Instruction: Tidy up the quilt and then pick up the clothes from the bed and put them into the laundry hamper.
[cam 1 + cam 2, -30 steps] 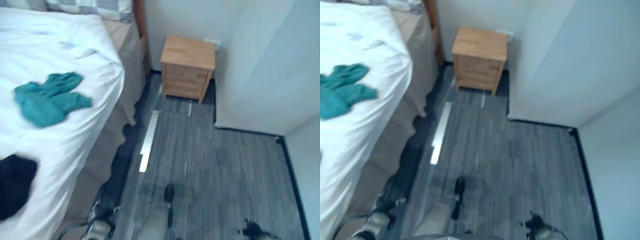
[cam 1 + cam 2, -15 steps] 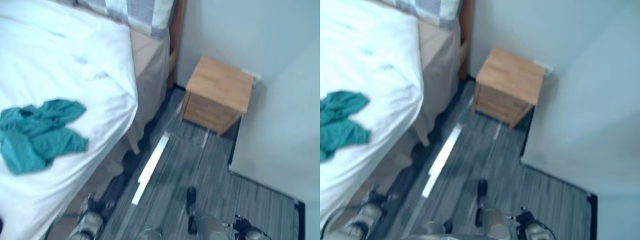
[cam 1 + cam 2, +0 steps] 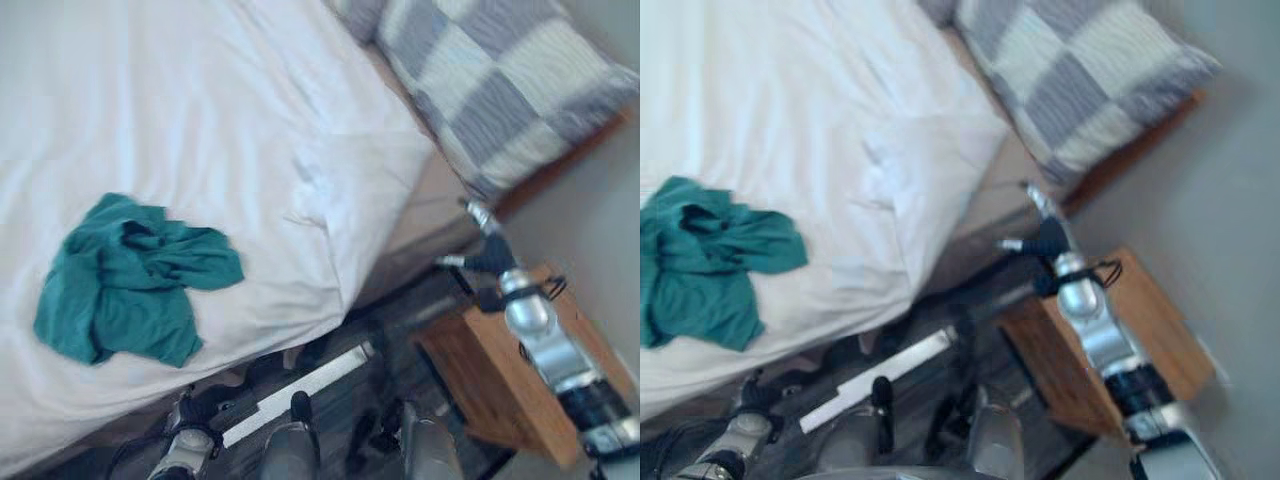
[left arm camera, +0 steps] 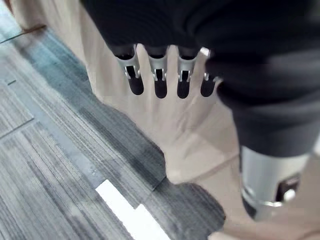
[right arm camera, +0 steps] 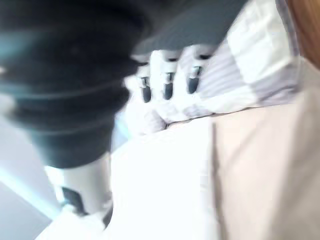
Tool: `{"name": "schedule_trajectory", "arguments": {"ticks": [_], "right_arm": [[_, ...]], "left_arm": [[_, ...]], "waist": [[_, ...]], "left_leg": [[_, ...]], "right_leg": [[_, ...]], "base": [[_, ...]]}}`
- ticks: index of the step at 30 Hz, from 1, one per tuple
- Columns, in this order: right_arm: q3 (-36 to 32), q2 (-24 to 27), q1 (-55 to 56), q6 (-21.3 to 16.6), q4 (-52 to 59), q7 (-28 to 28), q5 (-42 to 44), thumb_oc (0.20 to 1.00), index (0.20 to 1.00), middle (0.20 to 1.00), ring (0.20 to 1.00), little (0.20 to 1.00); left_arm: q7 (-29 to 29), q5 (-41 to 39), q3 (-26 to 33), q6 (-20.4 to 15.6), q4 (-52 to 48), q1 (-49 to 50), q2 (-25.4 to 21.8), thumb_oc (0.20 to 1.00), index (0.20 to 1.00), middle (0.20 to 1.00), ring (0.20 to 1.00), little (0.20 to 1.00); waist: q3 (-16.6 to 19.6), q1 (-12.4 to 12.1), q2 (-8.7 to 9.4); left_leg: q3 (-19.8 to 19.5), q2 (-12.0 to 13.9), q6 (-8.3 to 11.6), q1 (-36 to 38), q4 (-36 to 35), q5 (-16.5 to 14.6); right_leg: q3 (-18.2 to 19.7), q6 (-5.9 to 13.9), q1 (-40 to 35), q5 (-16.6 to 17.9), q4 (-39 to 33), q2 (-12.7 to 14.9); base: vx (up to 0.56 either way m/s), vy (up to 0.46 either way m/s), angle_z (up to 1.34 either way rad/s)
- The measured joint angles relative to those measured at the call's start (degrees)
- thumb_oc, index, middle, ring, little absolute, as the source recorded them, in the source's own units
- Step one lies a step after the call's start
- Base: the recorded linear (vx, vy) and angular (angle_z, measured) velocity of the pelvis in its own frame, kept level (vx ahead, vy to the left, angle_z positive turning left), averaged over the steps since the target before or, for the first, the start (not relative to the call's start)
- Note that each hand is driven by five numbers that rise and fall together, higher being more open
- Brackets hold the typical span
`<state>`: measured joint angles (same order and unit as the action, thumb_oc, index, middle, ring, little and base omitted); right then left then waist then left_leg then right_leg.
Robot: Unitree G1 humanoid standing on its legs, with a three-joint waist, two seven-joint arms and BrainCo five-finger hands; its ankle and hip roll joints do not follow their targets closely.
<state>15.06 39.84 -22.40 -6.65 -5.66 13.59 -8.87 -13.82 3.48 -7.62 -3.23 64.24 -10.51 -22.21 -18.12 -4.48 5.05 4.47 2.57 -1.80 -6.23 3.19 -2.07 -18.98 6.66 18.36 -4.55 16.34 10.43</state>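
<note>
Quilt: I see the white puffy quilt [image 3: 200, 110] spread over the bed, its corner turned and wrinkled near the bed's edge, just below the pillow.
Clothes: a crumpled teal-green cloth garment [image 3: 125, 280] lies on the quilt close to the near edge, apart from both of my hands.
Pillow: a grey-and-white checked pillow [image 3: 500, 85] rests at the head of the bed, against the brown wooden headboard [image 3: 560, 160].
Right hand: my right hand [image 3: 478, 245] is raised beside the bed's corner, between the mattress side and the light wooden bedside cabinet [image 3: 500, 385]. In its wrist view the fingers [image 5: 167, 82] run straight and loose, clasping nothing, aimed toward the pillow and quilt.
Left hand: my left hand [image 3: 185, 440] hangs low by the bed's side over the grey striped floor [image 4: 45, 165]. Its fingers [image 4: 160, 80] are straight and relaxed, empty, in front of the beige fabric bed skirt [image 4: 185, 130].
Floor: a white strip [image 3: 300, 390] lies on it beside the bed.
</note>
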Motion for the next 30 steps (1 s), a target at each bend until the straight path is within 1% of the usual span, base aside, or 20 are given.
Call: {"name": "schedule_trajectory", "arguments": {"ticks": [1, 2, 3, 4, 6, 7, 9, 10, 12, 13, 15, 16, 17, 18, 19, 22, 24, 27, 28, 30], "right_arm": [[-0.28, 1.55, -3.18, -0.48, -1.78, 0.07, -0.23, 1.0, 1.0, 1.0, 1.0, 1.0], [-1.93, 5.85, -4.29, -0.47, -2.68, 1.76, -0.12, 1.0, 1.0, 1.0, 1.0, 1.0], [0.14, 8.06, -7.91, 0.3, -7.98, 1.73, -0.32, 1.0, 1.0, 1.0, 1.0, 1.0], [8.03, 4.79, -20.51, 2.15, -18.14, 2.72, -0.11, 1.0, 1.0, 1.0, 1.0, 1.0], [9.57, 2.72, -26.13, 1.82, -18.59, 2.77, -0.12, 1.0, 1.0, 1.0, 1.0, 1.0], [10.86, 1.89, -28.96, 1.41, -18.98, 2.76, -0.12, 1.0, 1.0, 1.0, 1.0, 1.0], [12.54, 1.55, -30.59, 1.78, -22.36, 2.61, -0.12, 1.0, 1.0, 1.0, 1.0, 1.0], [12.41, 1.17, -30.29, 1.91, -23.02, 2.7, -0.09, 1.0, 1.0, 1.0, 1.0, 1.0], [14.95, 1.27, -30.61, 1.92, -27.25, 2.54, -0.12, 1.0, 1.0, 1.0, 1.0, 1.0], [16.98, 0.67, -30.77, 2.85, -30.55, 2.37, -0.11, 1.0, 1.0, 1.0, 1.0, 1.0], [16.75, -0.34, -30.97, 2.78, -31.39, 2.45, -0.15, 1.0, 1.0, 1.0, 1.0, 1.0], [16.81, -1.52, -31.41, 2.65, -33.29, 2.43, -0.19, 1.0, 1.0, 1.0, 1.0, 1.0], [16.84, -1.79, -31.62, 3.4, -34.44, 2.23, -0.18, 1.0, 1.0, 1.0, 1.0, 1.0], [16.49, -1.35, -31.38, 3.47, -34.34, 2.22, -0.18, 0.2, 0.2, 0.2, 0.2, 0.2], [12.02, -2.34, -28.01, 3.74, -30.6, 2.32, -0.18, 0.2, 0.2, 0.2, 0.2, 0.2], [9.85, -3.03, -22.2, 3.86, -23.71, 2.58, -0.32, 0.2, 0.2, 0.2, 0.2, 0.2], [7.4, -2.5, -16.35, 4.21, -17.24, 2.27, -1.88, 0.2, 0.2, 0.2, 0.2, 0.2], [-3.92, -2.9, 2.48, 3.82, -6.04, 2.37, -2.44, 0.2, 0.2, 0.2, 0.2, 0.2], [-5.62, -3.5, 4.68, 3.47, -5.56, 2.4, -2.38, 1.0, 1.0, 1.0, 1.0, 1.0], [-10.92, -7.11, 9.56, 2.94, -5.12, 2.61, -2.15, 1.0, 1.0, 1.0, 1.0, 1.0]], "left_arm": [[-0.1, -0.01, 0.21, -0.11, -2.05, -0.6, 0.34, 1.0, 1.0, 1.0, 1.0, 1.0], [-0.7, -0.08, -1.39, -0.48, -3.54, -2.7, 1.05, 1.0, 1.0, 1.0, 1.0, 1.0], [-0.67, -0.09, -2.25, -1.33, -1.34, -3.63, -0.33, 1.0, 1.0, 1.0, 1.0, 1.0], [-2.03, -1.18, -1.07, -1.07, 3.85, -2.06, -1.17, 1.0, 1.0, 1.0, 1.0, 1.0], [-2.29, -1.24, -0.86, -1.14, 3.45, 1.5, -2.39, 1.0, 1.0, 1.0, 1.0, 1.0], [-2.27, -2.91, 0.07, -1.16, 3.88, 4.53, -2.44, 1.0, 1.0, 1.0, 1.0, 1.0], [-2.3, -3.51, 0.23, -1.27, 3.52, 5.72, -2.18, 1.0, 1.0, 1.0, 1.0, 1.0], [-2.29, -3.55, 0.2, -1.33, 3.31, 6.11, -2.21, 1.0, 1.0, 1.0, 1.0, 1.0], [-2.11, -3.75, 0.13, -1.5, 3.5, 5.38, -1.84, 1.0, 1.0, 1.0, 1.0, 1.0], [-2.12, -4.92, 0.17, -1.61, 3.85, 5.01, -1.8, 1.0, 1.0, 1.0, 1.0, 1.0], [-2.15, -5.0, 0.12, -1.72, 3.18, 4.28, -1.72, 1.0, 1.0, 1.0, 1.0, 1.0], [-2.09, -4.91, 0.11, -1.79, 3.06, 4.04, -1.48, 1.0, 1.0, 1.0, 1.0, 1.0], [-1.98, -4.9, 0.09, -1.83, 1.94, 3.32, -0.63, 1.0, 1.0, 1.0, 1.0, 1.0], [-1.97, -4.89, -0.15, -1.84, 1.57, 3.29, -0.55, 1.0, 1.0, 1.0, 1.0, 1.0], [-1.76, -4.94, -0.38, -1.14, 1.52, 1.66, -0.7, 1.0, 1.0, 1.0, 1.0, 1.0], [-1.42, -4.84, -0.55, -1.27, 1.88, 0.47, 0.39, 1.0, 1.0, 1.0, 1.0, 1.0], [-1.38, -4.43, -0.31, -1.04, 1.98, 0.72, 0.34, 1.0, 1.0, 1.0, 1.0, 1.0], [-1.03, -2.2, 0.01, 0.06, 0.87, 0.68, 1.56, 1.0, 1.0, 1.0, 1.0, 1.0], [-1.0, -2.19, 0.16, 0.18, 0.8, 0.7, 1.96, 1.0, 1.0, 1.0, 1.0, 1.0], [-0.89, -2.1, 0.23, 0.78, -0.02, 1.08, 2.81, 1.0, 1.0, 1.0, 1.0, 1.0]], "waist": [[-0.82, -1.98, -0.65], [-1.37, -0.48, -4.95], [-2.38, -1.56, -2.98], [-1.24, -2.34, -2.24], [-1.4, -3.41, -1.98], [-1.51, -4.38, -2.26], [-2.29, -5.32, -1.39], [-2.96, -5.56, -0.99], [-4.1, -2.52, -0.73], [-4.17, -1.9, -0.76], [-5.24, -1.7, -0.38], [-5.4, -0.46, -0.38], [-6.04, -0.35, -2.82], [-5.83, -0.3, -3.39], [-6.16, -0.39, -2.3], [-6.23, 0.43, -2.34], [-6.22, 2.37, -2.35], [-5.94, 4.5, -2.03], [-5.84, 5.11, -1.88], [-5.13, 6.42, -1.67]], "left_leg": [[-6.01, -0.25, 1.36, -0.07, -0.48, 0.14], [-16.01, 2.56, 4.89, -2.91, -0.28, 1.74], [-14.8, 1.04, 5.48, -1.5, -2.26, 2.26], [-13.23, 2.52, 5.96, -2.94, -1.34, 2.33], [-12.06, 3.07, 5.7, -3.66, -2.46, 3.09], [-9.04, 3.81, 5.74, -2.96, -3.49, 3.36], [-8.49, 3.97, 6.19, -3.57, -1.94, 3.03], [-7.88, 3.9, 6.75, -3.64, -2.22, 2.11], [0.18, 4.76, 7.83, -3.26, -4.99, 1.56], [5.41, 5.75, 7.8, -2.07, -7.36, 1.64], [5.34, 4.33, 7.79, -1.05, -7.18, 1.63], [6.05, 4.0, 7.75, -1.15, -7.08, 1.7], [5.92, 6.8, 6.67, -1.04, -7.98, 6.68], [5.2, 7.73, 8.68, -0.66, -7.78, 6.07], [4.92, 7.16, 10.16, -1.06, -7.52, 4.74], [5.78, 6.53, 9.93, -0.21, -8.1, 4.21], [6.21, 5.33, 9.25, 2.05, -8.17, 3.72], [6.97, 3.61, 7.51, 6.26, -8.19, 2.58], [7.4, 3.19, 7.06, 7.02, -8.17, 2.29], [8.0, 2.2, 6.65, 7.33, -8.16, 2.18]], "right_leg": [[9.57, -1.22, -0.39, -0.82, -9.22, -2.69], [28.27, -1.74, -0.85, -0.7, -15.99, -10.93], [29.07, -0.58, -1.38, 7.66, -16.16, -8.92], [19.85, -4.19, 2.93, 11.25, -10.38, -8.83], [19.53, -3.35, 2.69, 13.79, -14.33, -11.1], [17.99, -4.79, 2.04, 14.93, -17.58, -12.93], [18.5, -6.45, 1.1, 16.22, -19.05, -13.81], [18.15, -6.42, 0.71, 16.19, -19.43, -13.63], [14.71, -6.3, -0.84, 16.1, -20.83, -12.86], [15.17, -5.68, -0.9, 15.53, -20.91, -14.02], [15.43, -4.9, -0.87, 14.88, -20.93, -14.35], [15.05, -4.84, -0.84, 14.12, -20.94, -14.35], [6.22, -7.44, 1.0, 7.75, -17.08, -14.66], [5.09, -8.11, 2.0, 7.38, -14.87, -13.81], [5.96, -8.16, 2.42, 11.25, -15.57, -13.96], [8.0, -6.93, 0.49, 13.49, -18.61, -13.75], [8.69, -6.56, -2.57, 14.83, -20.94, -12.94], [9.51, -6.3, -6.31, 14.96, -20.95, -11.48], [9.92, -6.16, -6.66, 15.14, -20.94, -11.17], [10.59, -5.64, -6.73, 15.5, -20.95, -10.23]], "base": [[0.34, -0.585, 3.77], [0.29, -0.73, 4.42], [0.24, -0.679, 4.18], [0.2, -0.625, 2.39], [0.05, -0.218, 0.43], [0.02, -0.175, 0.2], [-0.02, -0.08, 0.26], [-0.05, -0.009, 0.51], [-0.03, -0.036, 0.77], [0.0, -0.052, 0.31], [0.0, -0.024, -0.1], [-0.01, 0.015, -0.09], [-0.02, 0.054, -0.19], [-0.02, 0.077, -0.32], [-0.01, 0.062, -0.24], [0.0, 0.06, -0.24], [0.03, 0.103, -0.12], [0.04, 0.155, -0.06], [0.04, 0.136, -0.19], [0.02, 0.093, -0.22]]}}
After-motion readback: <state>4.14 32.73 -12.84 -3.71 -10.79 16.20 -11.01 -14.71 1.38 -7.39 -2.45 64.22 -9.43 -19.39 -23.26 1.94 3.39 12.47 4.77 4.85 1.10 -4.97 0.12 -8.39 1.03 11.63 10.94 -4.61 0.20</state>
